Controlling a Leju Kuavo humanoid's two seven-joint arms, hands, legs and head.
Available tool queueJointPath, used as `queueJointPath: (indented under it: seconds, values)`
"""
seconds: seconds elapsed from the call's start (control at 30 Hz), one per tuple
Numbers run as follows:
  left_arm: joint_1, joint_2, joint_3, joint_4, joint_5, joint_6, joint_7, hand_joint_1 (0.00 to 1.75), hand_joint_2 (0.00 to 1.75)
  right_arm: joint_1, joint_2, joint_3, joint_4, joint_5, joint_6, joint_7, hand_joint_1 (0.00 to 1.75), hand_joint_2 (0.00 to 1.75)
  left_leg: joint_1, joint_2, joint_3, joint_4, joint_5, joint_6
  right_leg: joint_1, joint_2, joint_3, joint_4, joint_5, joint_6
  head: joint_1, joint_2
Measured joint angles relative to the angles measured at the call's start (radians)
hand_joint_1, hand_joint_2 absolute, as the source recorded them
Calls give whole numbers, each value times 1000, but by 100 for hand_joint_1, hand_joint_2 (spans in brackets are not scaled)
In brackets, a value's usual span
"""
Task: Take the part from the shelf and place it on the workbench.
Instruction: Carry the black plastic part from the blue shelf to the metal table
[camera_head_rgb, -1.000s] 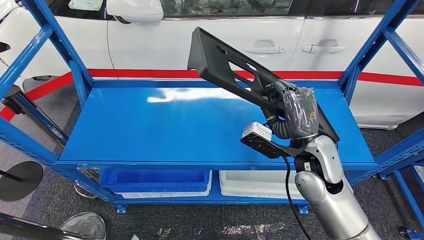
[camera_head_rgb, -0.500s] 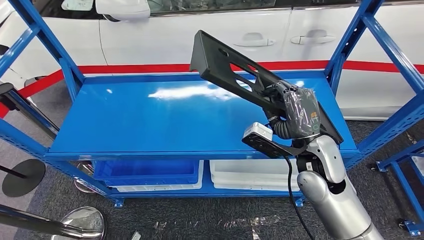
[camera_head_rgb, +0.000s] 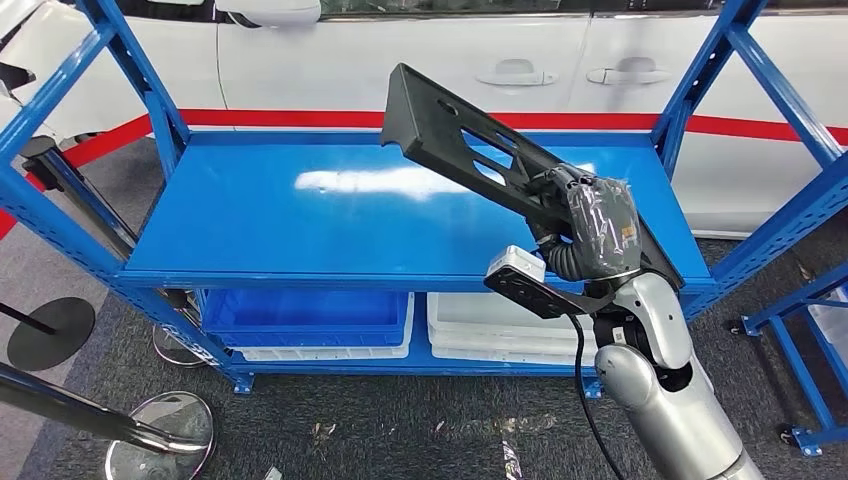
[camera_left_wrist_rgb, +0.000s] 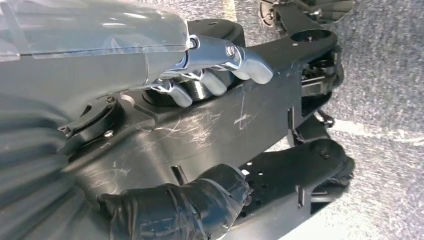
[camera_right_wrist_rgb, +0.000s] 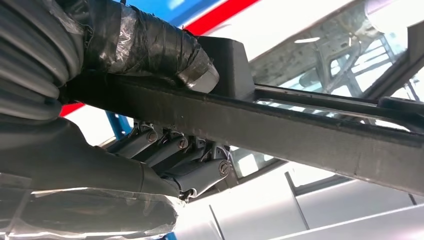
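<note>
**Above the shelf's top deck: part lifted, long axis slanting up and away to the left**

At far left, left hand (camera_left_wrist_rgb: 150, 100) seen from its own wrist camera: fingers (camera_left_wrist_rgb: 215, 82) curled in toward the palm, nothing between them and the taped thumb (camera_left_wrist_rgb: 200, 200). Judged idle.

Over the blue shelf (camera_head_rgb: 250, 235), black part (camera_head_rgb: 450, 125) off the deck and touching nothing there. Long and flat, slotted. Free end high, toward the left-hand upright (camera_head_rgb: 140, 90) and the white car (camera_head_rgb: 400, 60) behind; near end low, to the right, in the right hand (camera_head_rgb: 600, 225).

Right hand wrapped round that near end: from the right wrist camera, taped thumb (camera_right_wrist_rgb: 150, 45) over one face of the bar (camera_right_wrist_rgb: 300, 125), fingers (camera_right_wrist_rgb: 170, 150) closed on the opposite face. Firm hold, taken at one end only, so most of the length overhangs to the left.

Judgement: pick done, carry to the workbench pending. Right arm the only one engaged. Key relation for the move: long free end between the two uprights, right one (camera_head_rgb: 700, 80) near the hand. Risk of clipping a post on any turn; end grip may let the part sag or twist.
</note>
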Motion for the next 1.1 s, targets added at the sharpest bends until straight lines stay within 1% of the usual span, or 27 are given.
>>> queueJointPath:
  seconds: [0.03, 0.07, 0.1, 0.13, 0.2, 0.27, 0.3, 0.33, 0.4, 0.43, 0.47, 0.5, 0.53, 0.57, 0.63, 0.67, 0.7, 0.77, 0.8, 0.83, 0.9, 0.93, 0.97, 1.0, 1.03, 1.07, 1.1]
  values:
    - [-7, 7, -1, 5, -2, 21, -16, 0, 175, 0, 0, 0, -1, 4, 8, 13, 175, 175, 2, 0, -14, 9, 4, -4, -4, -1, 36, -43, 27, 4, 0, 0]
    - [-26, 26, -9, 22, -9, 63, -48, 0, 175, -1, 0, 0, -4, 12, 23, 41, 175, 175, 4, 0, -28, 18, 8, -10, -7, -3, 77, -104, 40, 6, 1, 0]
    - [-60, 56, -22, 61, -28, 128, -95, 0, 175, 3, 0, 0, -14, 24, 48, 86, 175, 175, 6, -4, -44, 28, 14, -18, -4, -5, 111, -161, 48, 2, 1, 0]
    - [-107, 105, -38, 129, -69, 211, -149, 0, 175, 16, -1, -3, -31, 39, 75, 139, 175, 175, 9, -9, -58, 35, 21, -28, 1, -7, 131, -203, 49, -5, 3, 0]
    - [-186, 217, -73, 291, -186, 354, -219, 0, 175, 68, -1, -15, -76, 65, 111, 215, 175, 175, 21, -18, -80, 39, 39, -47, 19, -3, 127, -232, 56, -29, 9, 0]
    - [-221, 322, -103, 431, -263, 409, -231, 0, 175, 125, -3, -28, -112, 78, 119, 236, 175, 175, 28, -19, -93, 41, 36, -59, 21, 2, 109, -235, 74, -50, 11, 0]
    - [-235, 359, -118, 486, -275, 409, -230, 0, 175, 145, -4, -33, -125, 80, 120, 240, 175, 175, 26, -17, -101, 60, 13, -63, 16, 3, 102, -236, 82, -58, 6, 0]
    - [-249, 388, -133, 535, -280, 404, -229, 0, 175, 160, -6, -38, -137, 82, 120, 243, 175, 175, 24, -16, -113, 98, -25, -66, 11, 2, 96, -236, 89, -65, 1, 0]
    - [-272, 419, -166, 613, -285, 393, -229, 0, 175, 177, -7, -45, -161, 83, 121, 244, 175, 175, 22, -14, -142, 217, -113, -73, 8, -3, 83, -236, 102, -72, -9, 0]
    - [-279, 428, -180, 644, -286, 390, -231, 0, 175, 182, -7, -46, -170, 83, 121, 243, 175, 175, 23, -13, -151, 272, -141, -74, 10, -5, 75, -235, 108, -73, -11, 0]
    - [-282, 434, -191, 671, -284, 388, -233, 0, 175, 186, -7, -47, -178, 83, 121, 242, 175, 175, 23, -13, -147, 301, -149, -73, 13, -5, 64, -234, 116, -74, -12, 0]
    - [-285, 441, -199, 694, -278, 386, -240, 0, 175, 189, -7, -48, -183, 83, 121, 240, 175, 175, 23, -12, -127, 298, -137, -71, 16, -4, 52, -231, 123, -75, -12, 0]
    - [-289, 450, -206, 716, -265, 386, -252, 0, 175, 192, -7, -49, -188, 84, 120, 236, 175, 175, 21, -13, -90, 261, -114, -68, 20, -2, 39, -228, 131, -75, -13, 0]
    - [-293, 462, -214, 739, -245, 386, -272, 0, 175, 193, -7, -51, -192, 85, 120, 232, 175, 175, 19, -14, -41, 199, -94, -64, 22, 1, 28, -225, 139, -74, -13, 0]
    - [-294, 484, -232, 782, -184, 386, -345, 0, 175, 195, -7, -58, -200, 87, 121, 221, 175, 175, 11, -16, 49, 73, -86, -56, 24, 7, 15, -224, 154, -67, -13, 0]
    - [-289, 494, -240, 800, -147, 386, -395, 0, 175, 194, -7, -62, -203, 87, 122, 216, 175, 175, 6, -17, 70, 36, -90, -54, 24, 10, 14, -226, 161, -62, -13, 0]
    - [-283, 501, -247, 817, -109, 386, -446, 0, 175, 193, -7, -66, -205, 88, 125, 212, 175, 175, 3, -17, 76, 21, -90, -50, 23, 13, 14, -230, 171, -56, -14, 0]
    - [-269, 510, -257, 843, -45, 385, -536, 0, 175, 192, -7, -69, -207, 88, 131, 208, 175, 175, 4, -11, 66, 14, -72, -39, 23, 19, 12, -235, 180, -45, -14, 0]
    - [-260, 510, -260, 854, -23, 385, -584, 0, 175, 192, -7, -69, -208, 89, 133, 206, 175, 175, 5, -8, 61, 10, -61, -32, 24, 17, 5, -225, 164, -39, -13, 0]
    - [-246, 510, -262, 863, -10, 384, -634, 0, 175, 192, -6, -70, -209, 89, 134, 205, 175, 175, 7, -3, 53, 5, -48, -24, 24, 14, -5, -197, 129, -35, -11, 0]
    - [-219, 508, -263, 878, -2, 383, -723, 0, 175, 191, -6, -73, -211, 89, 135, 205, 175, 175, 6, 3, 29, 5, -26, -13, 23, 7, -34, -86, 29, -31, -9, 0]
    - [-217, 508, -263, 883, -1, 383, -749, 0, 175, 192, -6, -75, -211, 89, 135, 205, 175, 175, 6, 5, 13, 7, -16, -10, 23, 7, -45, -25, -6, -30, -9, 0]
    - [-223, 507, -263, 888, 0, 383, -763, 0, 175, 192, -6, -77, -211, 89, 135, 205, 175, 175, 5, 5, -3, 9, -5, -9, 23, 7, -47, 19, -19, -30, -9, 0]
    - [-235, 507, -264, 893, -1, 383, -769, 0, 175, 192, -6, -78, -211, 89, 135, 205, 175, 175, 4, 4, -20, 11, 6, -9, 23, 7, -36, 35, -9, -30, -9, 0]
    - [-252, 506, -267, 898, -1, 383, -771, 0, 175, 192, -6, -78, -212, 89, 135, 205, 175, 175, 3, 2, -36, 13, 16, -10, 24, 6, -8, 14, 16, -33, -9, 0]
    - [-270, 506, -270, 903, -2, 383, -772, 0, 175, 192, -6, -79, -213, 89, 135, 205, 175, 175, 3, 1, -50, 16, 26, -11, 26, 6, 36, -37, 42, -39, -9, 0]
    - [-287, 505, -274, 906, -4, 383, -772, 0, 175, 192, -6, -80, -215, 89, 136, 205, 175, 175, 1, -1, -62, 18, 35, -14, 30, 3, 89, -109, 53, -46, -9, 0]
